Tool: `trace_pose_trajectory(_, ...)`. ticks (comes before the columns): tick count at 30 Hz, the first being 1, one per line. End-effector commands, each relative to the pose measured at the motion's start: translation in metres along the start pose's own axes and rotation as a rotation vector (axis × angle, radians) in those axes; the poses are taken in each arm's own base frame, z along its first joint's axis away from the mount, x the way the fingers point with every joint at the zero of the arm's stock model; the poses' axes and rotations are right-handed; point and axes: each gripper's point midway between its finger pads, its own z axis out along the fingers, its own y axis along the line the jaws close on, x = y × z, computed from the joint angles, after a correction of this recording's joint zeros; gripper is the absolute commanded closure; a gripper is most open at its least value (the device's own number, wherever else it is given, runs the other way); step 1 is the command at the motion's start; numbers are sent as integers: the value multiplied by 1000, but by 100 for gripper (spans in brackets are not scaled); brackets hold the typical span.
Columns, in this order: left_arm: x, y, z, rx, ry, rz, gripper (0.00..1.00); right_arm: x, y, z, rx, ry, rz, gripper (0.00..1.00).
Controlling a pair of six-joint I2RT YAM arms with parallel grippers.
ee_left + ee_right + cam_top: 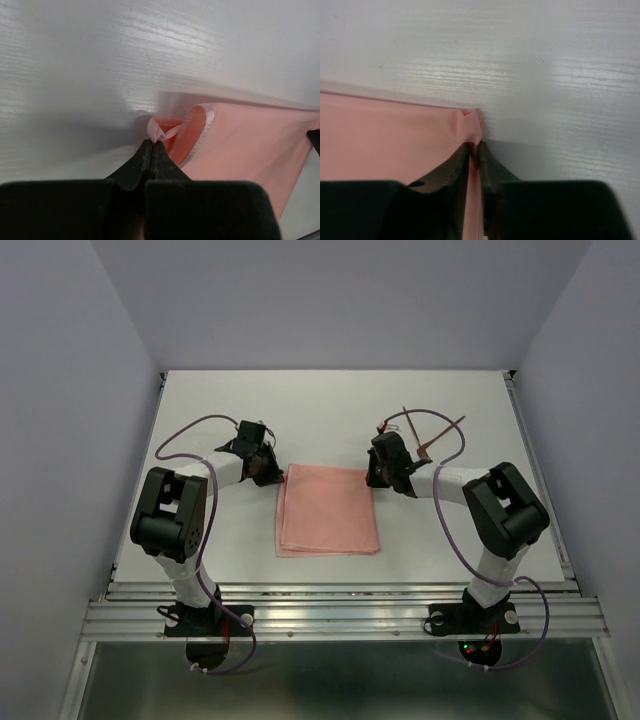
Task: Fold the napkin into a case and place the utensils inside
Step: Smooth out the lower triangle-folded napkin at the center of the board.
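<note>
The salmon-pink napkin (pixel 329 510) lies folded as a near-square on the table's middle. My left gripper (pixel 266 468) is shut on its far left corner, pinching a small bunch of cloth (pixel 159 131). My right gripper (pixel 378 472) is shut on its far right corner (pixel 470 124), with cloth running down between the jaws. The two thin reddish-brown utensils (pixel 430 432) lie crossed on the table behind the right gripper, partly hidden by it. No narrow case shape shows.
The white table (pixel 330 400) ends at a metal rail (pixel 340 605) at the near edge. Grey walls stand on three sides. Purple cables (pixel 190 430) loop beside each arm.
</note>
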Motion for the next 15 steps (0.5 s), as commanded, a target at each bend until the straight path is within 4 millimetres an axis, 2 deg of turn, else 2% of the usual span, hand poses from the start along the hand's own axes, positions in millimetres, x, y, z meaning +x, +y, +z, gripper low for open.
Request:
trace_pose_trajectory(1, -10, -9, -2, 39, -32, -1, 100, -11, 6, 2, -16, -1, -52, 75)
trace_pose_trajectory(3, -10, -11, -2, 45, -35, -5, 100, -21, 10, -3, -18, 3, -68, 54)
trace_pose_trajectory(4, -9, -10, -2, 46, -33, -5, 100, -26, 13, -5, -25, -4, -72, 49)
trace_pose_trajectory(6, -9, -10, -2, 47, -34, -8, 100, -38, 19, -12, -36, -22, -64, 48)
trace_pose_trajectory(10, -6, -8, 0, 42, -35, -28, 100, -56, 52, -29, -47, -60, -76, 46)
trace_pose_trajectory(11, -7, -9, -1, 46, -42, -44, 100, -53, 65, -34, -60, -63, -85, 47)
trace_pose_trajectory(14, -7, -8, -1, 39, -53, -81, 100, -49, 86, -46, -95, -74, -88, 46)
trace_pose_trajectory(15, -8, -7, 0, 33, -56, -87, 100, -39, 100, -51, -121, -62, -99, 46)
